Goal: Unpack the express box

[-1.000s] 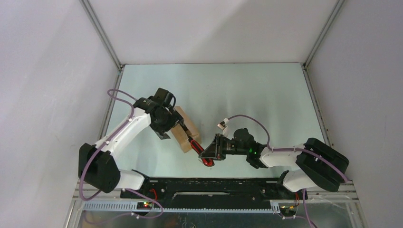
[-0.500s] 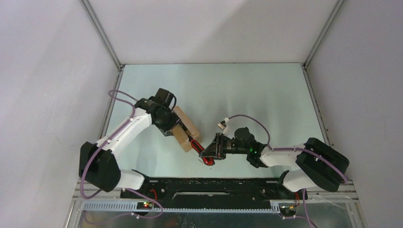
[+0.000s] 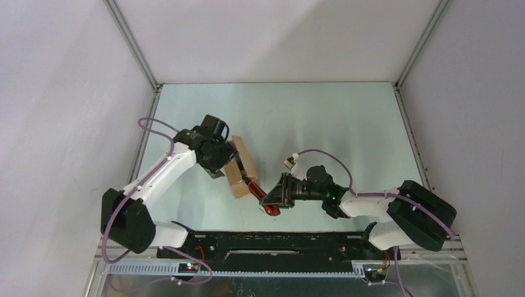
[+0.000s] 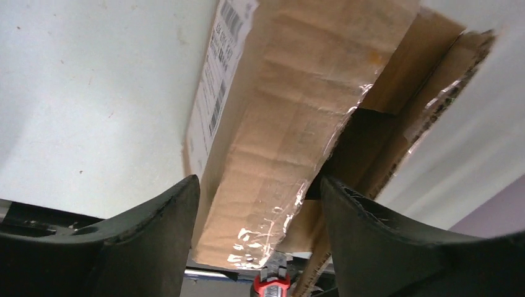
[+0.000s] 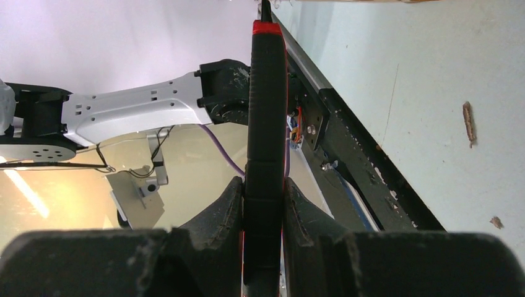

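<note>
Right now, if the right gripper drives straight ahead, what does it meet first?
Likely the small brown cardboard box: the red-handled knife in the right gripper leads, tip close to it; contact unclear.

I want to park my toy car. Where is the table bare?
Bare: the far half of the table, between the back wall and the express box, and the strip along the right wall. Crowded: the near middle, where the left end effector straddles the box and the right end effector holds the red-handled knife by it.
</note>
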Robot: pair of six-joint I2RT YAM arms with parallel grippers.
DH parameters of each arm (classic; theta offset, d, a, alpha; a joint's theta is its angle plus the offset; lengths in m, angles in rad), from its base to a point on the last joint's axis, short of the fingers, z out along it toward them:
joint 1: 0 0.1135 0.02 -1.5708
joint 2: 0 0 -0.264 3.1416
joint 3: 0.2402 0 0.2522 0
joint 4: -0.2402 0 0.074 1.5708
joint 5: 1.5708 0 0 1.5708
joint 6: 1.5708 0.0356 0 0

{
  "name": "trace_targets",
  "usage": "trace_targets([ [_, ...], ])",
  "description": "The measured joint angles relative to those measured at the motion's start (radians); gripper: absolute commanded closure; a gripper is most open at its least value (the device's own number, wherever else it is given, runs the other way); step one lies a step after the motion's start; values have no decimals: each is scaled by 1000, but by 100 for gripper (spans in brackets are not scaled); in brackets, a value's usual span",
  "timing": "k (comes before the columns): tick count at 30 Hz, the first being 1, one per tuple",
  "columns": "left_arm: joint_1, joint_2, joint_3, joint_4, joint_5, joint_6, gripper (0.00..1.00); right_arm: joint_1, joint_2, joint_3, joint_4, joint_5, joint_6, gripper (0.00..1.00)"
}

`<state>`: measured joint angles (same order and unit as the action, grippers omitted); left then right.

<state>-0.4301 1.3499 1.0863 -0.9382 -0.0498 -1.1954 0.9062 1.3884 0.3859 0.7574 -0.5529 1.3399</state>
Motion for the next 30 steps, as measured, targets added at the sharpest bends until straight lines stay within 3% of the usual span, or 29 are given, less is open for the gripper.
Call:
trace_targets([
  [9,-2,-30,-7,31,0,-5,30,25,4,18,-5,-12,0,100],
  [17,-6,-36,-47,47,-2,-13,23,44,34,37,0,-11,23,100],
  [30,-8,-40,-66,59,-2,-8,37,59,129,50,85,-32,70,100],
])
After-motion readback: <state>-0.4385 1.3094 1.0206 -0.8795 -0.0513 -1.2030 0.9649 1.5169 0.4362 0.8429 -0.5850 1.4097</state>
